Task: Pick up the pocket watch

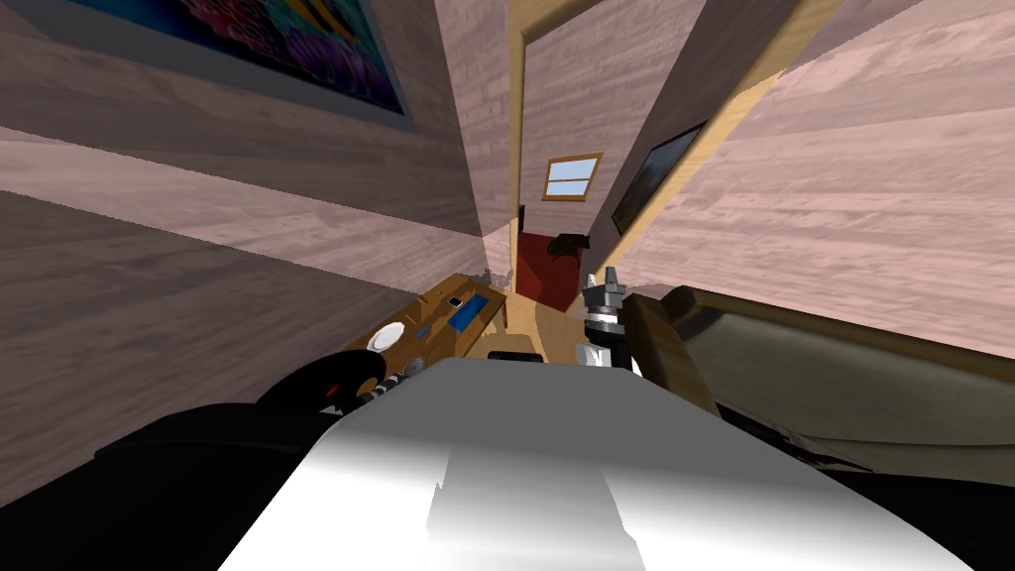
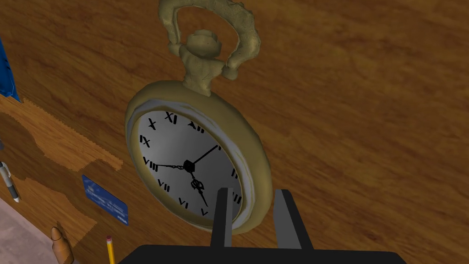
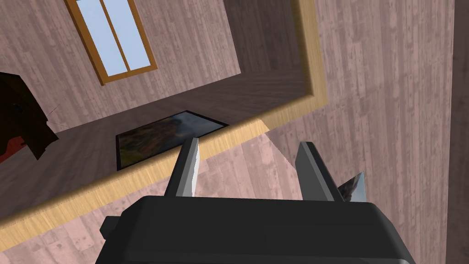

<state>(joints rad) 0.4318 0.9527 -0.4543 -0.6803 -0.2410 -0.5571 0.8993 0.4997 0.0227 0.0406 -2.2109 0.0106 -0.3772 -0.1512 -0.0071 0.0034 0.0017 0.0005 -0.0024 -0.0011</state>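
The left end effector (image 2: 253,192) grips the lower rim of the pocket watch (image 2: 192,156), which is held above the wooden tabletop (image 2: 366,114), already lifted, while the right end effector (image 3: 250,143) hangs open.

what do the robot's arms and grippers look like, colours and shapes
The left gripper and the right gripper are alike: two thin, flat, blade-like grey fingers rise from a wide black box with rounded corners. In the head view, the right forearm is white with a dark, ribbed wrist section. The left arm has a big dark rounded joint.
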